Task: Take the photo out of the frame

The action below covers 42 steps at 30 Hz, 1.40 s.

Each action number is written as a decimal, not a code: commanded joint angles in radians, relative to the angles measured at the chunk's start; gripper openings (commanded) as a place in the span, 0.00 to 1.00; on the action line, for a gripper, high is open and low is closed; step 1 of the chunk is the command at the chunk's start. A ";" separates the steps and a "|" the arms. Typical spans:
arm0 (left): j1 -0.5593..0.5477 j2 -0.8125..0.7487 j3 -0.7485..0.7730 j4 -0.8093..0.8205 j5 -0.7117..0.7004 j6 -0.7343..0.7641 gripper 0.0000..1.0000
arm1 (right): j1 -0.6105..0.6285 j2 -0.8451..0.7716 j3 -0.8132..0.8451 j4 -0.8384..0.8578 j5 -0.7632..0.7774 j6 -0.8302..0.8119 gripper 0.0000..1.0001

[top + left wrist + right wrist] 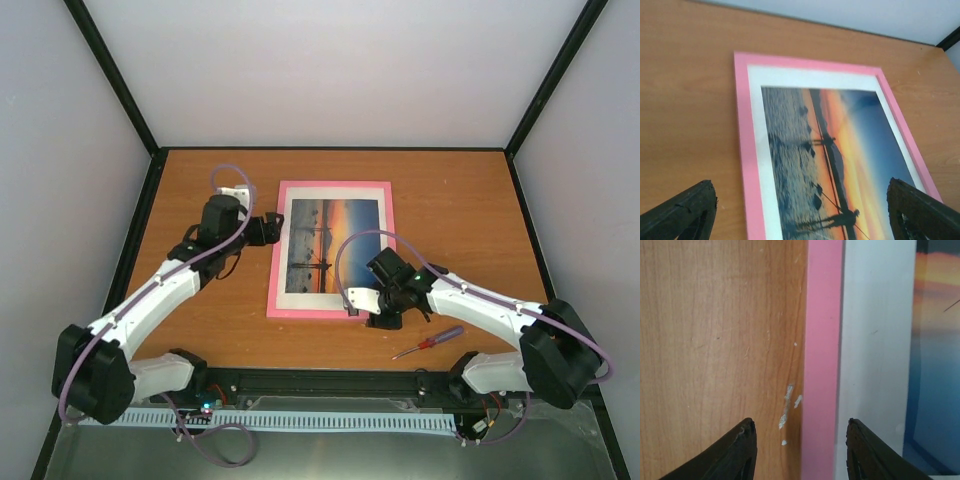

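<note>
**Straddling the frame's edges with both pincers parted**

The left gripper (800, 186) has its two dark fingers spread wide and grips nothing. It sits at the left side of the large pink rectangular picture frame (742, 125), toward the far half, with the pink border and the print lying between and beyond its fingertips. The right gripper (800, 424) is also parted with nothing clamped. A strip of pink border runs between its fingers with a gap on either side, and the top view puts it at the frame's near edge, toward the right corner.

The rectangular paper sunset photo (330, 245), orange and blue with dark silhouettes and a white margin, lies face up inside the frame, which rests flat mid-way across the brown wooden table (450, 220). Near and right of the frame, just beside the right arm, lies a small purple-handled screwdriver (430, 342).

Counted: two grippers, one frame, one photo, one screwdriver.
</note>
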<state>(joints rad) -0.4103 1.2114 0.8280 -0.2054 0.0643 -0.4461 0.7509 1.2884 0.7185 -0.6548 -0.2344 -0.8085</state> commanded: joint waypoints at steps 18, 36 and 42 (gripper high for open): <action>-0.012 -0.159 -0.103 0.136 -0.116 0.274 1.00 | 0.022 0.050 -0.072 0.086 0.069 0.022 0.43; -0.012 -0.124 -0.043 0.071 -0.411 0.204 1.00 | 0.024 0.103 -0.093 0.122 0.091 0.015 0.38; -0.011 -0.214 -0.142 0.213 -0.322 0.205 1.00 | 0.028 0.122 -0.095 0.133 0.125 0.027 0.37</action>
<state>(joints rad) -0.4210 1.0595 0.7242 -0.0948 -0.2630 -0.2218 0.7650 1.3834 0.6426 -0.5198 -0.1383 -0.7921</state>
